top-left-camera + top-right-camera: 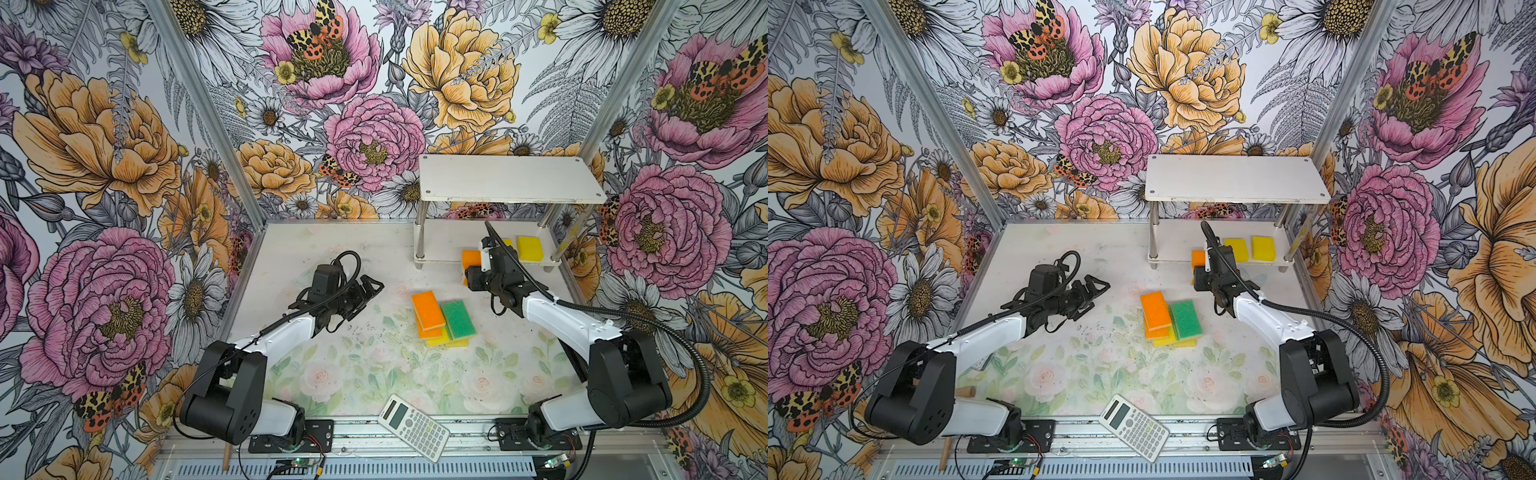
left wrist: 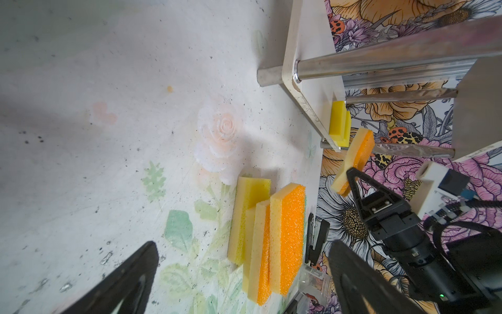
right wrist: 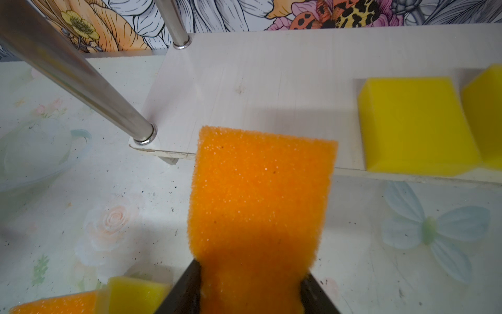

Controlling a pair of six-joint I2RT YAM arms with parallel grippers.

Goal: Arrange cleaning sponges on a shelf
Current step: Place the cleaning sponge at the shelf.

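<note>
Right fingers [image 3: 187, 293] clamp orange sponge [image 3: 258, 204], its far end over front edge of shelf [image 1: 511, 178] lower board, near two yellow sponges [image 3: 413, 125] lying there. Left fingers [image 2: 130, 274] wide, empty. Other sponges [image 1: 440, 320] piled on worktop [image 1: 332, 374] between arms.

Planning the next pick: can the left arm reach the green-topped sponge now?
Probably yes: the left gripper is open and empty, the green-topped sponge lies uncovered, though with orange sponges between them.

Both arms bent, reaching fwd.
L gripper [image 1: 371, 288] wide open; R gripper [image 3: 251, 286] squeezes one end of an orange sponge [image 3: 260, 190].
</note>
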